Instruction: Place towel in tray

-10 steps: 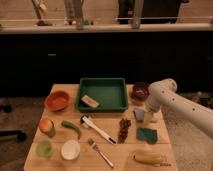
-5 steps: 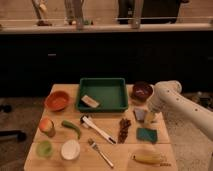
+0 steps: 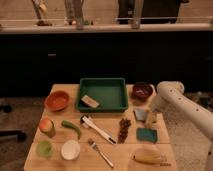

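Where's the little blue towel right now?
In the camera view the towel lies on the right of the table, between the maroon bowl and green sponge, with the gripper beside it.

Small grey-blue towel, seemingly just beside claw, rimmed green tray near, not touching.

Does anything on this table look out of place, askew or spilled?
Nothing looks spilled or broken. A tan block lies askew inside the tray, where the towel should go. The towel lies on the table beside the open claw.
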Robot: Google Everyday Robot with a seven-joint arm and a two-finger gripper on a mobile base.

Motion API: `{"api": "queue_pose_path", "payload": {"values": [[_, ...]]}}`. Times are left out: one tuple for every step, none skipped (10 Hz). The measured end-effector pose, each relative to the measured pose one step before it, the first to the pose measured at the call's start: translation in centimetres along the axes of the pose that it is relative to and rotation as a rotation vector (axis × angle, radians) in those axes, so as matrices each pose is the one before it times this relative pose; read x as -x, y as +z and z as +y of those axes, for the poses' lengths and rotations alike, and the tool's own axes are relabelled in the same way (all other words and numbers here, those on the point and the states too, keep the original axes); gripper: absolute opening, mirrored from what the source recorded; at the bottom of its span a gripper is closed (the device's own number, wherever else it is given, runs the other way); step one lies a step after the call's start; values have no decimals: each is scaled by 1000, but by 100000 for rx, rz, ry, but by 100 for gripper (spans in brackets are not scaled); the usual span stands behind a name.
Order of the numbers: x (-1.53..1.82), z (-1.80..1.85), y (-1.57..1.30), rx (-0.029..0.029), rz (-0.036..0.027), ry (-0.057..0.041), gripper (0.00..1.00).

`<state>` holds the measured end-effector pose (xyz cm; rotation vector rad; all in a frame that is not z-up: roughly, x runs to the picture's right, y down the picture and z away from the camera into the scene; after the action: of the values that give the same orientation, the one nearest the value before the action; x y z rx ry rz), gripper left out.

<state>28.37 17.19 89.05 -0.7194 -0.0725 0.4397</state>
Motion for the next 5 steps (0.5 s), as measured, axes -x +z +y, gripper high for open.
{"api": "queue_pose_path", "payload": {"values": [[-193,-47,91,577,-45,514,80],[-189,-47,116,503,5,436,80],[-96,-32,58,379,-3,218,80],[-87,-32,68,331,180,112,77],[6,-30,43,238,65,-27,70]]}}
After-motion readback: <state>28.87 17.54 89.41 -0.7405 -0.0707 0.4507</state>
